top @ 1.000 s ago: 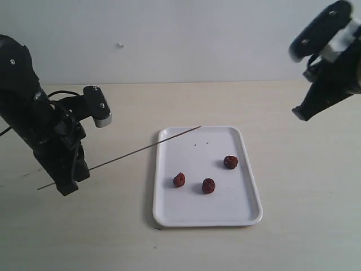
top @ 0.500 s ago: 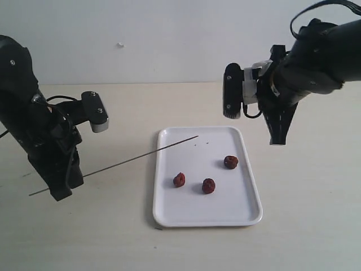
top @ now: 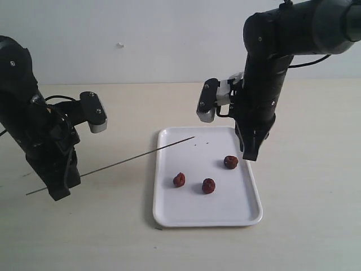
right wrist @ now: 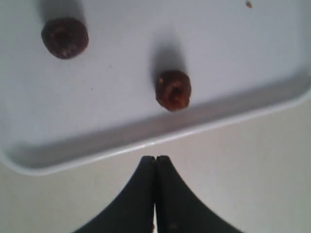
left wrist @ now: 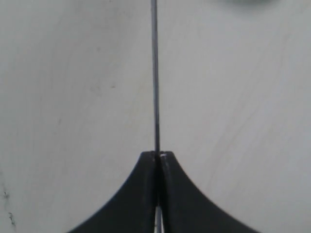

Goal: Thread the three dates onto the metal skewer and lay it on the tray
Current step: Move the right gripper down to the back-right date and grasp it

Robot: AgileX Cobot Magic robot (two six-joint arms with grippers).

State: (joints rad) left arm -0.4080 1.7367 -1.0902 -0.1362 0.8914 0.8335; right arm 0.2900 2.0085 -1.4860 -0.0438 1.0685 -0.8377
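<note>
Left tool [top: 58, 191] grips the metal skewer [top: 113, 165], its tip over the tray [top: 169, 212]; three dates [top: 208, 186] lie on it; right tool [top: 250, 154], closed and empty, hangs at its right edge
</note>
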